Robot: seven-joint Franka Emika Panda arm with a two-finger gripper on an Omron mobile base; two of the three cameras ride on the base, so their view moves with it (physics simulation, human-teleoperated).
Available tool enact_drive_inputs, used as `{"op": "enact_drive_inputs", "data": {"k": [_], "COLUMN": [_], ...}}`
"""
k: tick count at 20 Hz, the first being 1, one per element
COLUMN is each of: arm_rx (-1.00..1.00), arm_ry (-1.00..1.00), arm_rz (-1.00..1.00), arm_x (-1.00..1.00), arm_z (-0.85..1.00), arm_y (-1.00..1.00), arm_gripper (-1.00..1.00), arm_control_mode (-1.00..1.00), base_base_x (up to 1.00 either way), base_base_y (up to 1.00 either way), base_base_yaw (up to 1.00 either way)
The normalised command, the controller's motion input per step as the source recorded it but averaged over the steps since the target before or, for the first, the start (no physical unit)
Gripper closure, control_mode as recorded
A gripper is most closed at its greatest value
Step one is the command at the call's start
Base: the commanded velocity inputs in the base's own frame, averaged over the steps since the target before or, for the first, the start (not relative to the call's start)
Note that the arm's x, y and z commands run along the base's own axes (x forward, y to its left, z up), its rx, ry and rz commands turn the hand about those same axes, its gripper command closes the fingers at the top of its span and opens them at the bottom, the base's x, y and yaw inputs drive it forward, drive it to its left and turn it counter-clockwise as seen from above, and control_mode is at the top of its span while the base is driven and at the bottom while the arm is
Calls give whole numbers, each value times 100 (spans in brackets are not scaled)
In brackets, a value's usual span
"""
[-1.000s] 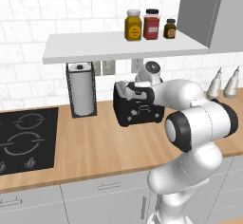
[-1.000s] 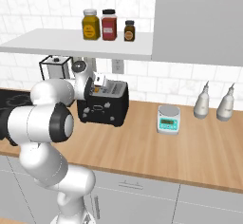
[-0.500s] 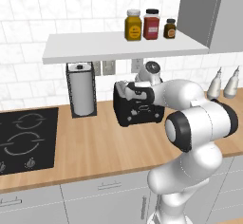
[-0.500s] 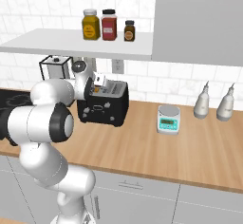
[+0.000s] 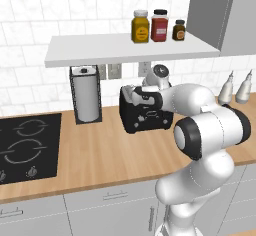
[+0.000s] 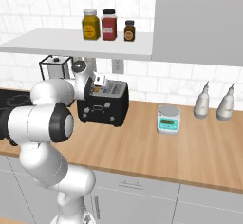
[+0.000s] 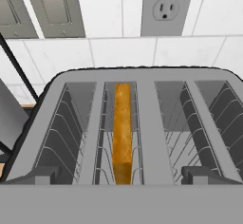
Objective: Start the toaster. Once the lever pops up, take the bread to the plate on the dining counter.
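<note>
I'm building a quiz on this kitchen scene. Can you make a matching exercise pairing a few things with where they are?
Things:
1. bread
2. three jars
3. paper-towel holder
4. kitchen scale

Places:
A. on the wall shelf
B. in a toaster slot
C. on the counter between toaster and two bottles
D. between cooktop and toaster

Pairs: 1-B, 2-A, 3-D, 4-C

My arm is showing glossy white rounded shells with dark joint rings, thickest beside the toaster; my base column is gleaming white.
</note>
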Motion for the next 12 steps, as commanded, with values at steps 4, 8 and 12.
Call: {"op": "enact_drive_inputs", "data": {"k": [4, 8, 12], "arm_rx": [0, 0, 0], "arm_ry": [0, 0, 0], "arm_rz": [0, 0, 0], "arm_x": [0, 0, 0], "arm_z": [0, 0, 0], "arm_y": [0, 0, 0], "arm_gripper": [-100, -100, -100], "arm_control_mode": [-100, -100, -100], "base_base_x": [0, 0, 0], "base_base_y": [0, 0, 0], "base_base_yaw": [0, 0, 0]}}
